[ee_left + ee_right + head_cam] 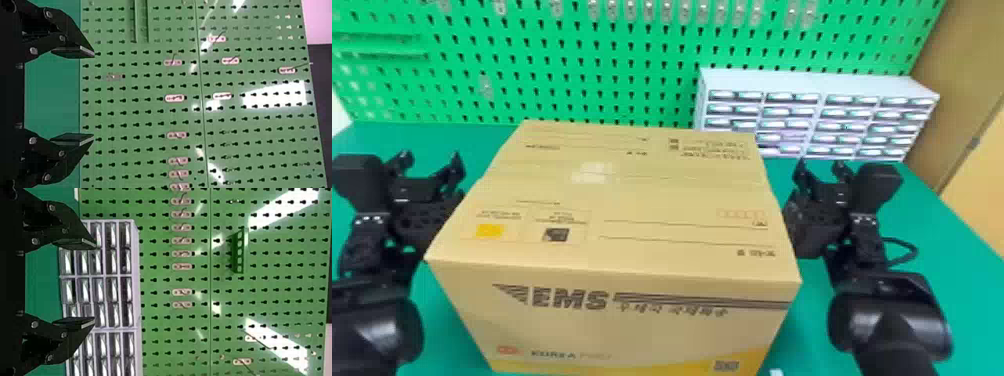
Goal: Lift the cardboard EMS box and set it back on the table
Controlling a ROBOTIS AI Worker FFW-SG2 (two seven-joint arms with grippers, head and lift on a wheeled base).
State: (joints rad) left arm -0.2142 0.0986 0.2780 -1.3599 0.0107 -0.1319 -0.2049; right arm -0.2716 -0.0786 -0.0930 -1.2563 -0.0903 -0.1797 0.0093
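**EMS box [652, 195] clipped at bottom**

My left gripper [432, 159] and right gripper [820, 165] gape empty, flanking the box, which masks a corner of the drawer cabinet [822, 85]; whether it touches the table [932, 225], I cannot tell.

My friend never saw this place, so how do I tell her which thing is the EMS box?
Find the green pegboard wall, then the green table in front. The cardboard box is there, between the left gripper and the right gripper. It is tan with a small yellow square on top, unlike the pale cabinet of little drawers behind it to the right.
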